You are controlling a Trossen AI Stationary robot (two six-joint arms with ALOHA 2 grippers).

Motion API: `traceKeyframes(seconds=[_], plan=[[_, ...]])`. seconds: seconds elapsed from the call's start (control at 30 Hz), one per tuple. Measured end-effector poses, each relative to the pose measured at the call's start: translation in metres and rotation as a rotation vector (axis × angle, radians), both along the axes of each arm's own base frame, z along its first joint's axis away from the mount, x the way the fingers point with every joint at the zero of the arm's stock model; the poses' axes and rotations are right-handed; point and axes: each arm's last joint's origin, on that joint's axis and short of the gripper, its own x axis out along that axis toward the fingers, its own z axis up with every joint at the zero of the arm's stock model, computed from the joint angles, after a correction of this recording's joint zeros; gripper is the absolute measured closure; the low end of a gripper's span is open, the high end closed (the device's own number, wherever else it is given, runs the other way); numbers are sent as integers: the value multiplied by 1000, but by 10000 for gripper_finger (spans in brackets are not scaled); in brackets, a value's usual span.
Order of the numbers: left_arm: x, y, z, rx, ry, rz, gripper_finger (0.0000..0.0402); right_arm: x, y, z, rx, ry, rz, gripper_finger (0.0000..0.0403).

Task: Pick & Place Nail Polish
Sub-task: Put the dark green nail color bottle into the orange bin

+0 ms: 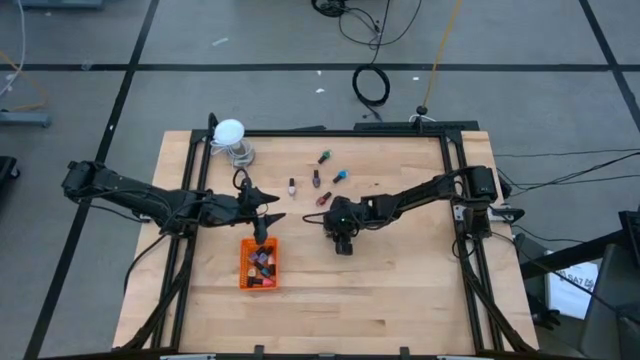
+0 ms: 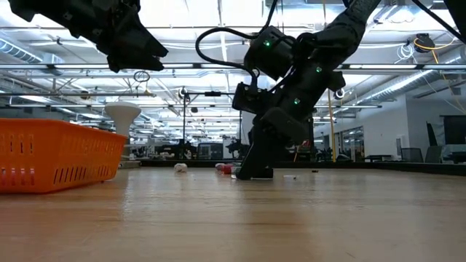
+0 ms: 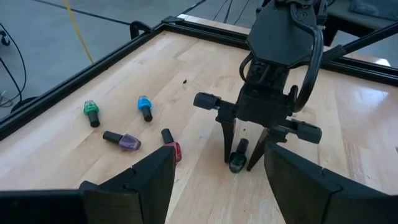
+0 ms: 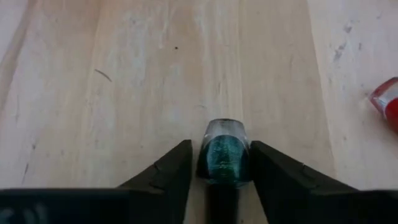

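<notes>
My right gripper (image 1: 343,243) points down at mid-table and is shut on a dark green nail polish bottle (image 4: 224,155), which also shows in the left wrist view (image 3: 237,159). My left gripper (image 3: 217,186) is open and empty. It hovers above the far end of the orange tray (image 1: 246,282), which holds several bottles (image 1: 262,264). Loose bottles lie on their sides on the table: green (image 3: 91,112), blue (image 3: 145,107), purple (image 3: 124,140) and red (image 3: 172,147). My right gripper pinches the bottle's green glass body (image 4: 219,167) between its two fingers, one on each side. The fingers come from above, pointing down. The bottle lies on its side across the fingers, dark cap (image 3: 242,145) and base at the same height. Whether it is lifted clear, I cannot tell.
A white ball on a clear stand (image 1: 231,135) stands at the far left corner. Black frame rails (image 1: 455,190) run along the table's edges. Bare wood lies toward the near edge, right of the tray.
</notes>
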Motion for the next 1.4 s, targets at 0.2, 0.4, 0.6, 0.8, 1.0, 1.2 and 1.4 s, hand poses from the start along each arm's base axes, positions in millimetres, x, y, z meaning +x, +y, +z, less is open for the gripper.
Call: traceKeyframes(seconds=[0.2, 0.4, 0.6, 0.8, 1.0, 1.2, 1.4], plan=[[0, 0, 0, -11, -4, 12, 160, -1, 0, -1, 6, 10, -6, 295], [3, 0, -4, -17, 12, 16, 160, 0, 1, 10, 17, -34, -17, 295], [17, -3, -14, -43, 6, 26, 160, -2, 13, 46, 9, -170, 43, 295], [43, -8, -29, -103, -71, 5, 160, -4, 32, 74, -201, -296, 102, 295], [66, -13, -43, -269, -200, -33, 160, -5, 47, 84, -505, -322, 64, 295], [77, -9, -58, -413, -238, 27, 160, -4, 55, 91, -651, -368, 23, 295], [82, -2, -72, -485, -216, 91, 160, 0, 61, 100, -690, -457, 35, 295]])
